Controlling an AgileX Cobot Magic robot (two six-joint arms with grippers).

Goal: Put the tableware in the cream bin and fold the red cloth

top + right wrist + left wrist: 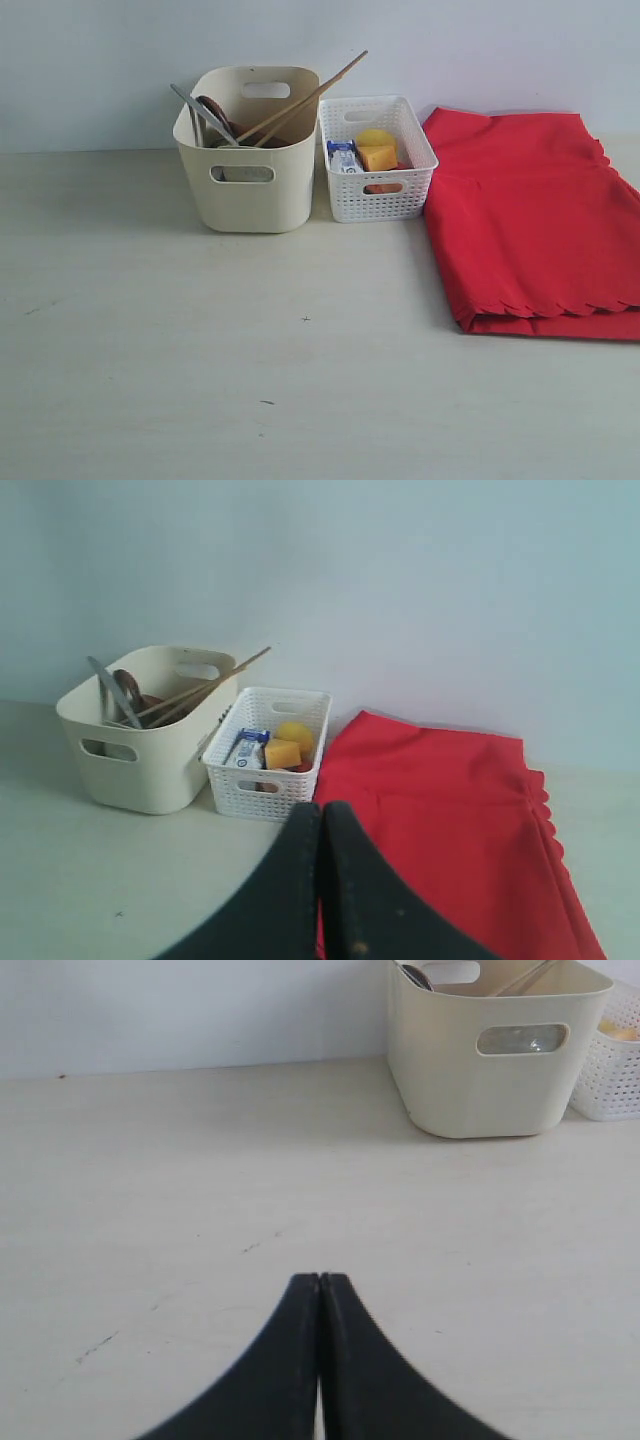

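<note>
Left tool (319, 1282) and right tool (320, 808) are pressed together, holding nothing. The red cloth (530, 215) looks soft, limp and light; pinch it at the scalloped corners.

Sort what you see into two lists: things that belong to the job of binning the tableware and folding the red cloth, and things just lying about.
Belongs to the job: cream bin; chopsticks; knife; spoon; red cloth.

Just lying about: white basket; cheese; lemon; milk carton.
</note>
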